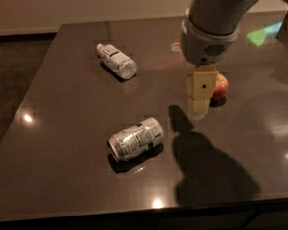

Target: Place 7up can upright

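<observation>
The 7up can [136, 139], silver-white with green print, lies on its side on the dark table [60, 92], near the front and left of centre. My gripper [200, 102] hangs from the grey arm above the table, to the right of the can and a little farther back, apart from it. It holds nothing that I can see. Its shadow falls on the table right of the can.
A clear plastic water bottle [116, 61] with a white label lies on its side at the back left. A red apple [220, 86] sits just behind and right of the gripper, partly hidden by it. The table's front edge runs close below the can.
</observation>
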